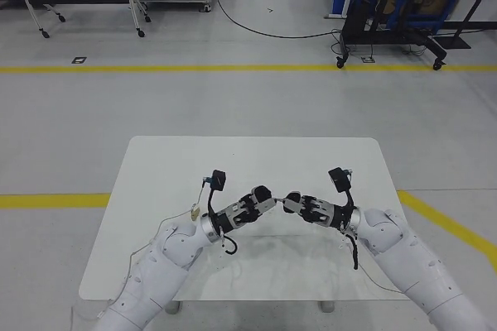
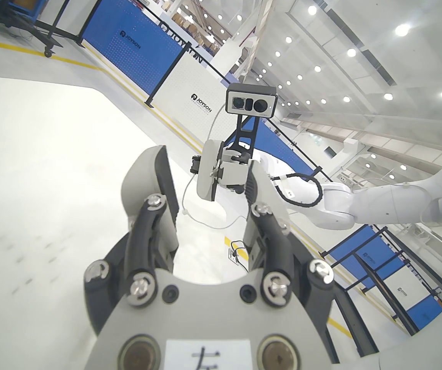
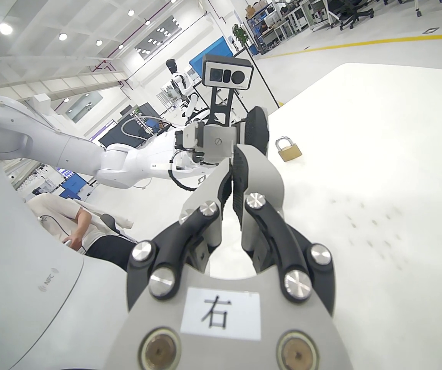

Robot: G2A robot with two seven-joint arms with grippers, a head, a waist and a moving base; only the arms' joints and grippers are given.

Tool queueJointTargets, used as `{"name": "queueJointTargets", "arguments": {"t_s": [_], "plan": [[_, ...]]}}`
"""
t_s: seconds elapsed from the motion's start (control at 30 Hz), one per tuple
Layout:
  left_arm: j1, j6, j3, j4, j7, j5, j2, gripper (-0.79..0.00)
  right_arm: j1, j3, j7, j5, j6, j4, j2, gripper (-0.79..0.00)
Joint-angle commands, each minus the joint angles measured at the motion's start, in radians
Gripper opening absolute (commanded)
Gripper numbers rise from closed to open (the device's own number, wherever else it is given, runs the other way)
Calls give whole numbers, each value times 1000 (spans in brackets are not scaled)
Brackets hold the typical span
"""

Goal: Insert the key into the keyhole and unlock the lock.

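Two arms meet above the middle of the white worktop (image 1: pixel 232 157), tips facing and just apart. The left pincer (image 2: pixel 207 167) is spread, with nothing between its dark pads (image 2: pixel 165 179). The right pincer (image 3: pixel 238 163) is pressed together; whether a key sits between its pads cannot be told. The brass padlock (image 3: pixel 288 150), shackle closed, lies on the worktop beside the left arm's wrist, left of the middle.
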Motion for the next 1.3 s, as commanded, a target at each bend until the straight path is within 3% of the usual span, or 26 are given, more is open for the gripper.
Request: {"name": "queueJointTargets", "arguments": {"t_s": [0.0, 0.03, 0.17, 0.23, 0.43, 0.7, 0.83, 1.27], "plan": [[1, 4, 1, 1, 2, 5, 0, -320, 2, -5, 10, 6, 0, 1, 0, -785], [1, 5, 2, 1, 3, 6, -1, -394, 5, -8, 15, 9, 0, 1, 0, -785], [0, 7, 8, 1, 6, 11, -3, -520, 13, -18, 34, 21, 0, 7, -1, -785], [-2, 8, 9, 1, 6, 15, -4, -619, 16, -20, 40, 28, 0, 9, -1, -785], [-4, 10, 16, 4, 7, 29, -7, -776, 21, -22, 50, 46, 0, 17, -1, -785], [-8, 15, 18, 10, 15, 49, -9, -785, 27, -30, 78, 67, 0, 22, -3, -785], [-5, 17, 4, 12, 38, 70, -8, -785, 33, -31, 86, 80, 0, 30, -4, -566], [28, 3, -20, -32, 51, 156, 3, -785, 53, -41, 108, 100, 0, 60, -13, -570]]}}
